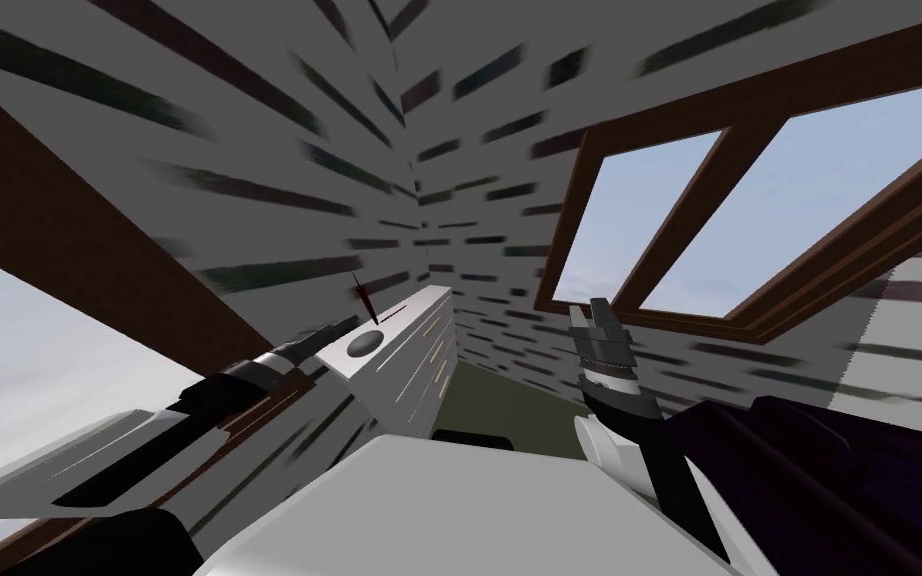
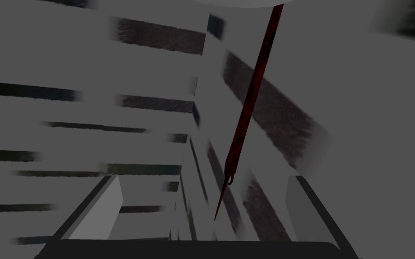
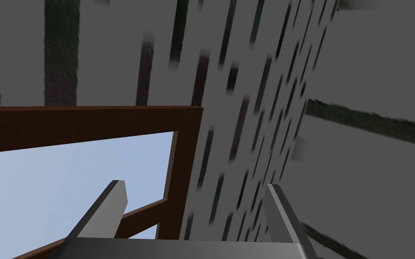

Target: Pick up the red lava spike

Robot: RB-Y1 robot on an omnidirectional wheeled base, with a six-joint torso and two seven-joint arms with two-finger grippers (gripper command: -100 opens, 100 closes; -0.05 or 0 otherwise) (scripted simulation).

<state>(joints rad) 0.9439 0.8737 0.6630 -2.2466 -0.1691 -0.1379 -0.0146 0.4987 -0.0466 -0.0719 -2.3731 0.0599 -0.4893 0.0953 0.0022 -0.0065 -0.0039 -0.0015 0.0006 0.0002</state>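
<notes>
While the left arm stretches in from the lower left of the head view, the left claw (image 1: 337,327) sits at the near corner of a white drawer unit (image 1: 419,350) just left of centre. Its blades stand wide apart and hold nothing. In the left wrist view, the red lava spike (image 2: 251,94) slants between them, touching neither. On the unit's top the spike stands just beyond a dark oval lump (image 1: 364,342). Right of centre, the right claw (image 1: 597,312) points upward, its blades parted and empty.
</notes>
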